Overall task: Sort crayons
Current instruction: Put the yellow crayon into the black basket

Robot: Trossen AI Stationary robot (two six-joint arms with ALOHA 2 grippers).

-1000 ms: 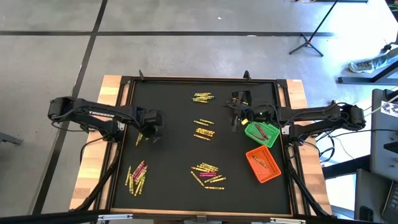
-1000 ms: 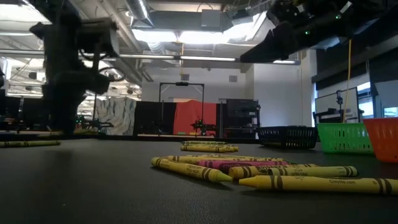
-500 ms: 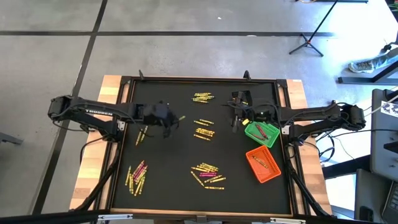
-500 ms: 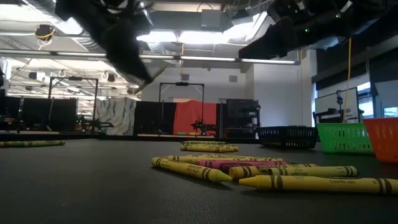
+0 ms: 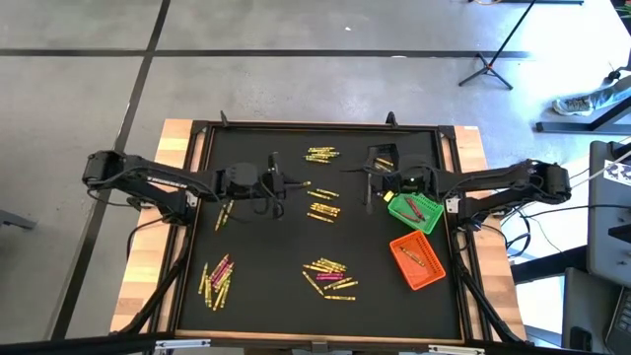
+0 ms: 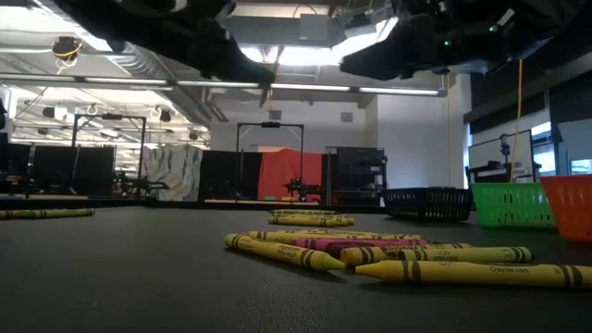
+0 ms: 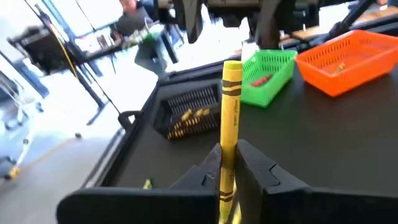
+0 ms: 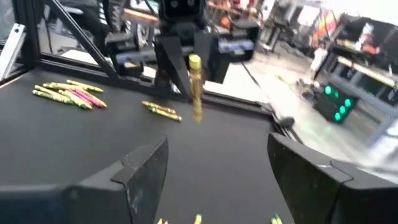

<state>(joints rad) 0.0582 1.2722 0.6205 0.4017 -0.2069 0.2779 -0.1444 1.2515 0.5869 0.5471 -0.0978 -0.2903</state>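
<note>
Bench (image 5: 266, 286): black mat surface in a wooden frame, seen whole from above.

Left gripper (image 7: 227, 163): raised over the mat's left-centre part, its fingers (image 7: 261, 171) pinching a yellow crayon (image 7: 229, 118) near its lower end, so that most of the stick juts out past the fingertips. The right wrist view shows the same stick held out in the air above the mat (the holding arm faces that camera).

Right gripper (image 8: 214, 165): over the mat's right part beside the green bin (image 5: 414, 211), fingers spread wide with nothing between them.

Crayons, loose, lying flat on the mat in separate groups:
- small yellow cluster (image 5: 318, 154) near the far edge;
- yellow group (image 5: 322, 207) at the centre;
- yellow group with a few pink sticks (image 5: 329, 275) toward the near edge, the same group that lies closest in the low view;
- mixed yellow and pink group (image 5: 216, 279) at the near-left corner;
- a few yellow sticks (image 5: 223, 214) on the left side, near the left arm.

Bins, along the right side:
- black bin (image 7: 185, 112), holding yellow crayons;
- green bin, holding red crayons;
- orange bin (image 5: 417, 260), holding a few crayons (colour hard to tell).
</note>
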